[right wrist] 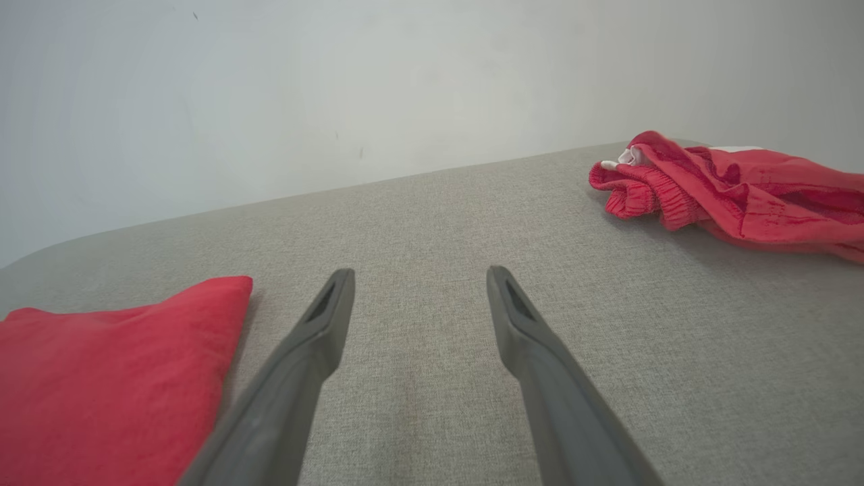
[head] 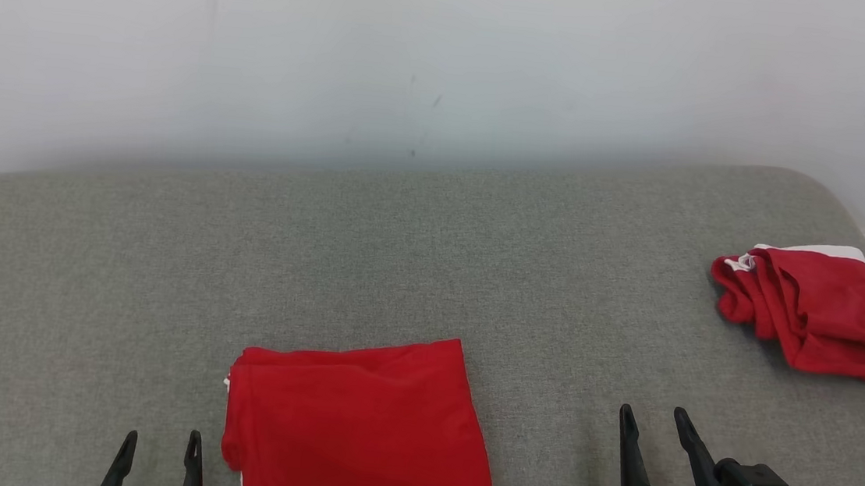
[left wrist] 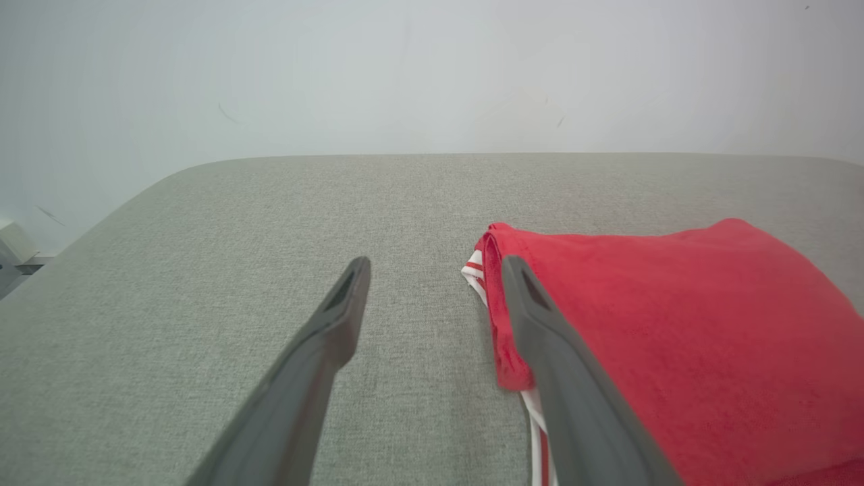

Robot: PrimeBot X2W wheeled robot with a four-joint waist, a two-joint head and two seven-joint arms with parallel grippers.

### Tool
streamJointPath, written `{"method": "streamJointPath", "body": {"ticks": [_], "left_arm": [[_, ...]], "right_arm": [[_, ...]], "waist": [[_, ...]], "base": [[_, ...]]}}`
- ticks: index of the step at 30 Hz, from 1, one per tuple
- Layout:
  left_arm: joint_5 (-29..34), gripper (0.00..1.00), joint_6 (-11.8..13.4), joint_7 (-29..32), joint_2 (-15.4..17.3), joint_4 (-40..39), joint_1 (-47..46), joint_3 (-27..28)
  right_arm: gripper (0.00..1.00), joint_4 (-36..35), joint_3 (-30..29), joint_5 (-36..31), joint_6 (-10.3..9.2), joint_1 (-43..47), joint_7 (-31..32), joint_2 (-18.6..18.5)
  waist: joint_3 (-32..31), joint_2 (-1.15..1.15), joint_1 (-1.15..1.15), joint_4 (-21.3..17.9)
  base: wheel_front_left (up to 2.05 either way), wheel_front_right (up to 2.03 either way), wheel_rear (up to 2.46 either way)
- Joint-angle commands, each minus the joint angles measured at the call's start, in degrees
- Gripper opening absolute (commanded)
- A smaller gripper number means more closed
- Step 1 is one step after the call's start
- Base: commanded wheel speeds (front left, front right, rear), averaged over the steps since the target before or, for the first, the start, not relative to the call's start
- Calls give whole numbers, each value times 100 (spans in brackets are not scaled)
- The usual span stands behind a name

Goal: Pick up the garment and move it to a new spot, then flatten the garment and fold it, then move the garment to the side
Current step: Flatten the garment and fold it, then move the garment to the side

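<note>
Folded red garment [head: 358,424], white striped trim showing at its left edge, lying flat at the near centre of the grey fabric-covered table [head: 433,235]. Left claw [head: 161,438] spread and empty just beside the garment's left edge, contact with the cloth not discernible; right claw [head: 652,413] likewise spread and empty, over bare table to the garment's right and apart from it. A crumpled red garment [head: 810,311] lies well apart near the table's far right edge.
</note>
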Motion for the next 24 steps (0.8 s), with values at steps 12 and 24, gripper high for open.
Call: {"method": "streamJointPath", "body": {"ticks": [12,24], "left_arm": [[120,100,35,-17,-4,-85,120,30],[116,100,81,-17,-4,-67,139,2]], "right_arm": [[100,-122,95,-2,-17,65,4,13],[100,-200,272,-55,-17,43,4,13]], "waist": [[43,0,0,43],[41,0,0,140]], "base": [[0,0,0],[0,0,0]]}}
